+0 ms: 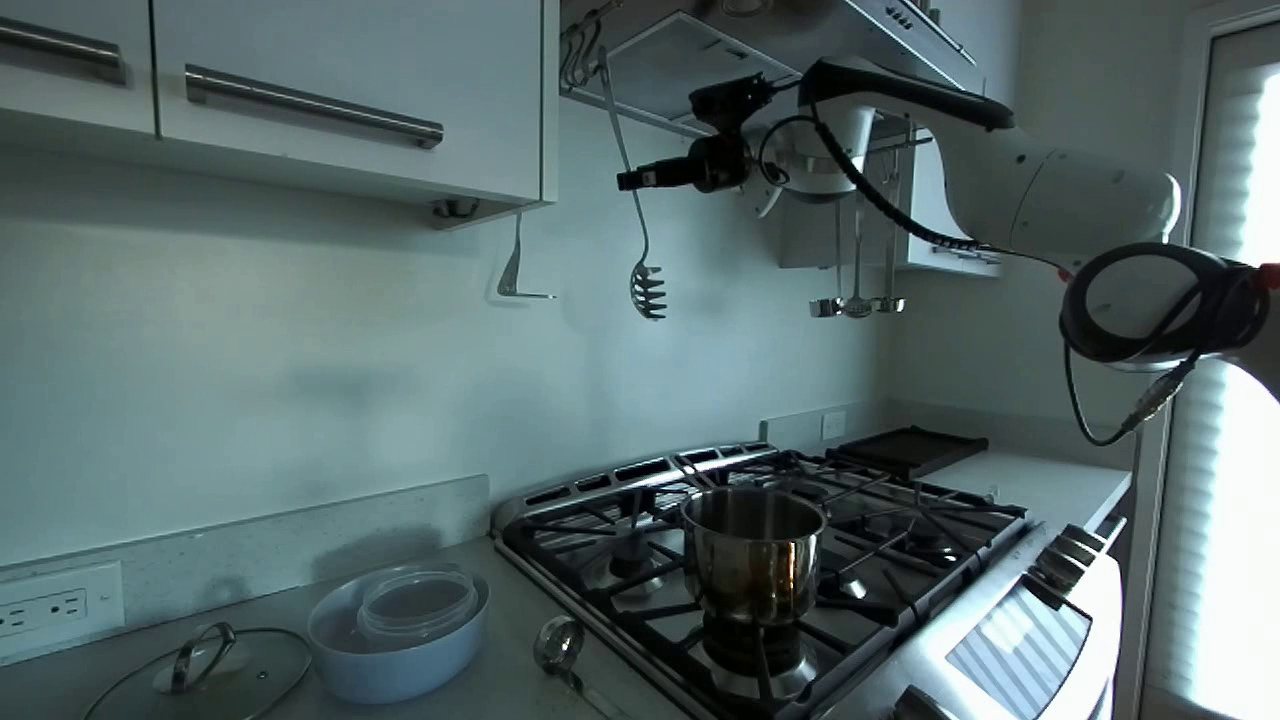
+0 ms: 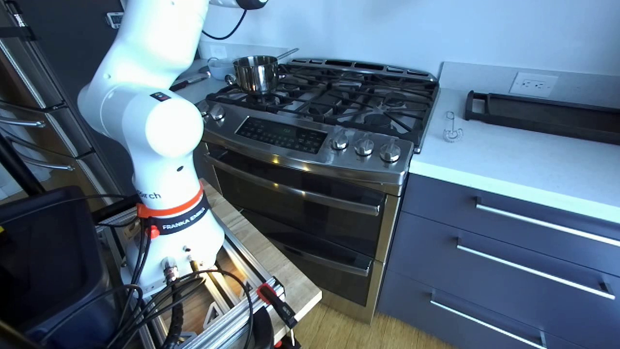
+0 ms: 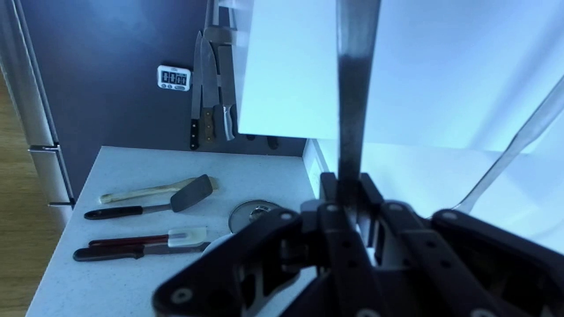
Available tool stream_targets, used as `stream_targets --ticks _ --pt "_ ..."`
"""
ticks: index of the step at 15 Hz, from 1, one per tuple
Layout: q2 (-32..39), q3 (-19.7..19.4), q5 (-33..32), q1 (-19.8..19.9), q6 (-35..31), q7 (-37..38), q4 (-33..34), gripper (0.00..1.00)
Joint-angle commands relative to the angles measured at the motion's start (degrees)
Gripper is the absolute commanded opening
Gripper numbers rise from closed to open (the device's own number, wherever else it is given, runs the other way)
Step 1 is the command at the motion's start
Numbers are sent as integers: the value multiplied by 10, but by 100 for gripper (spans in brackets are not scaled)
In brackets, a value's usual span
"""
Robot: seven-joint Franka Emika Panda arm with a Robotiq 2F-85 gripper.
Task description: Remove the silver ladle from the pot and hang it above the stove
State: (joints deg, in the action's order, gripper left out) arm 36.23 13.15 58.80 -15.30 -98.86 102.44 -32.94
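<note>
Your gripper (image 3: 349, 188) is clamped on the handle of the silver ladle (image 3: 355, 88), its jaws pressed in on either side of the thin metal. In an exterior view you hold it in the air before the pale wall (image 1: 400, 350), tilted a little with its top to the left, its toothed head lowest and the teeth facing right. The upper end is just beside the hooks (image 1: 580, 52) by the hood (image 1: 800, 38); whether it touches them you can't quite tell from here. A turner (image 1: 509, 278) hangs to the left, and more utensils (image 1: 857, 306) hang farther off to the right.

Below and to the right of your gripper, the pot (image 1: 755, 570) stands upright on the stove (image 2: 315, 177), over a near burner. On the counter (image 1: 518, 600) left of the stove lies a round-bowled ladle (image 1: 559, 643); left of that sits the white bowl (image 1: 400, 665) with a clear container (image 1: 420, 622) inside, then the glass lid (image 1: 240, 675).
</note>
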Motion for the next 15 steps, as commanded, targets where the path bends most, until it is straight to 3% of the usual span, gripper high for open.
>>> stream_targets --ticks 1,15 --pt "14 12 -9 0 0 15 30 3" --pt "34 28 -4 -8 -29 7 53 3"
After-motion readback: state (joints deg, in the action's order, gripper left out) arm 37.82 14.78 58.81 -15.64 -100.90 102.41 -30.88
